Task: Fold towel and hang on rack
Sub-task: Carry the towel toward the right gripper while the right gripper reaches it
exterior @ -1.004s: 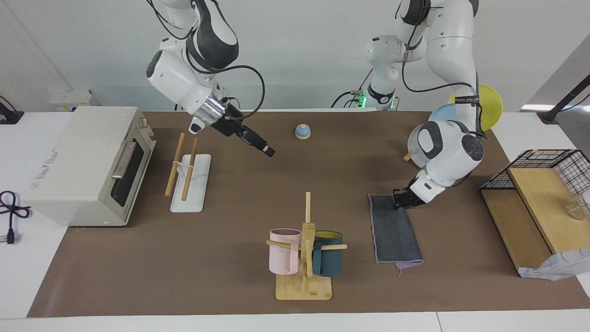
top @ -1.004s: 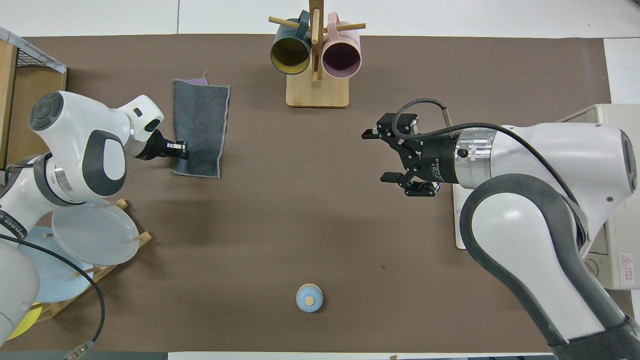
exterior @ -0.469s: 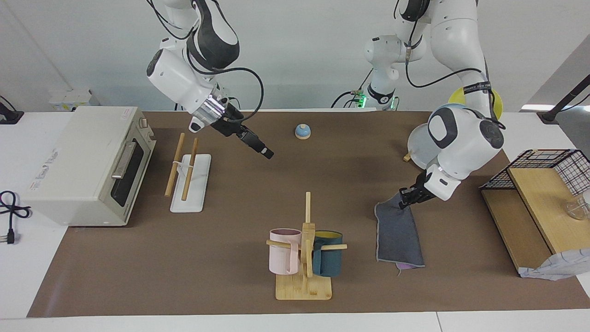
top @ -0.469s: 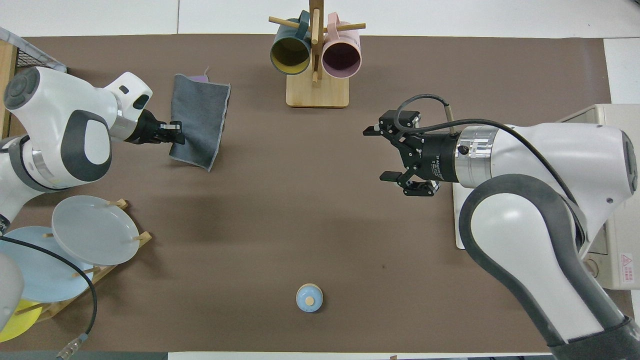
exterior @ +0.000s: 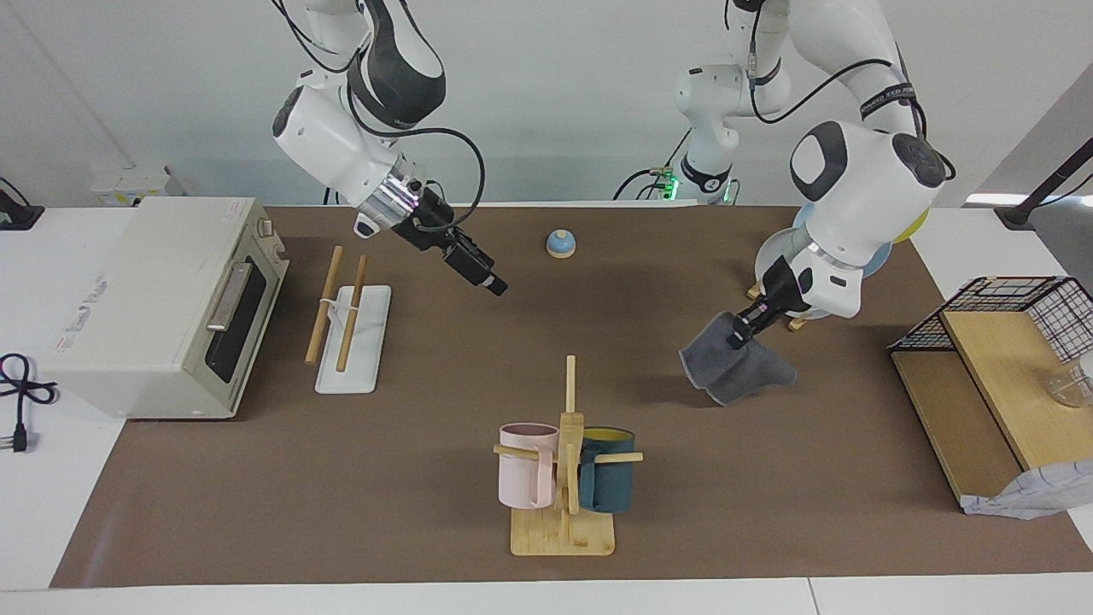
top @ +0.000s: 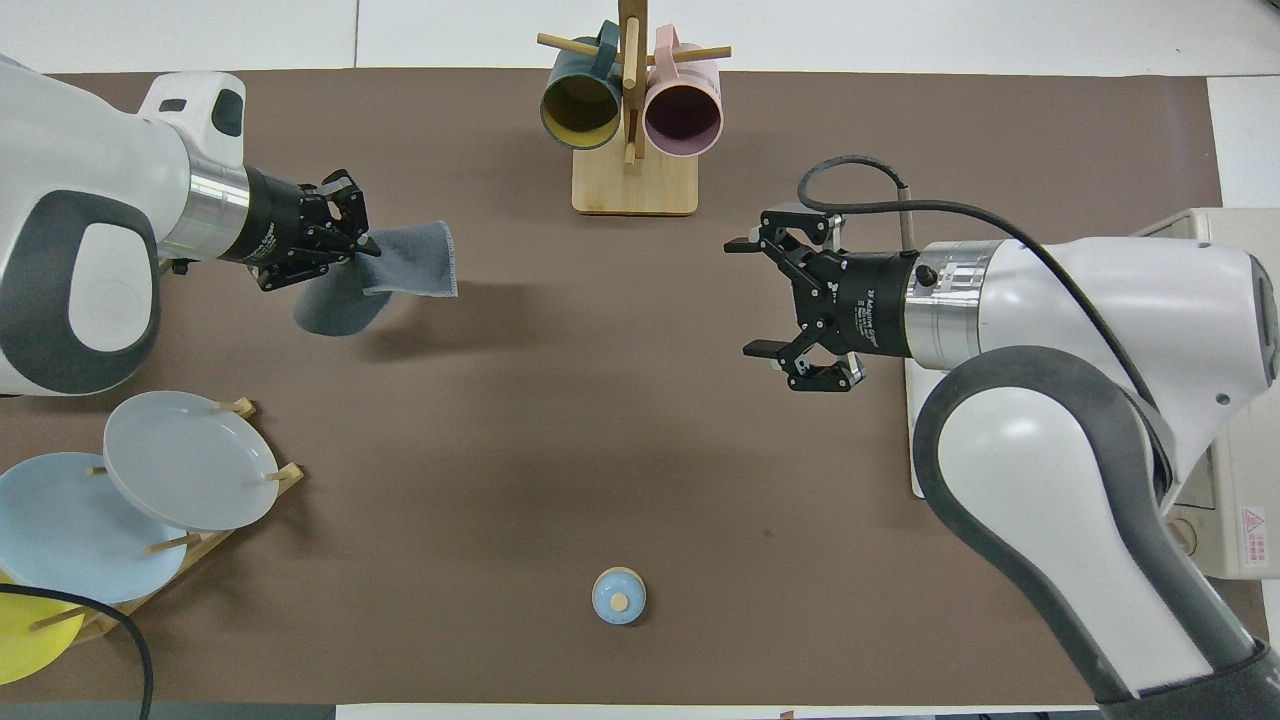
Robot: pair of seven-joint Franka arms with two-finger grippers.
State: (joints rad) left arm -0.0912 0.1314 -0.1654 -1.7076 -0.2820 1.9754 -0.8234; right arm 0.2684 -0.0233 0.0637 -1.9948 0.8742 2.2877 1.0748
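Hanging from the left gripper [exterior: 741,336], which pinches one edge, the towel [exterior: 734,369] shows its dark grey face and droops in loose folds above the table [exterior: 427,512], at about three o'clock in the facing view and nine o'clock in the overhead view. A grip at the edge lets the cloth fall doubled under its own weight, which probably suits draping it over a rod. The rack [exterior: 348,318], two wooden rods over a white base, stands toward the right arm's end of the table, at nine o'clock in the facing view, in front of the toaster oven [exterior: 162,303]. The right gripper [exterior: 493,285] is held over bare table between the rack and the mug tree [exterior: 565,461], its fingers spread wide and empty, likely waiting to take or steady the cloth. The towel and the rack are well apart, so a carry across the table remains.

Compared with one second earlier: the towel then lay flat as a folded strip, with the left gripper low at its end nearer the robots; now it is lifted clear. The right gripper has barely shifted
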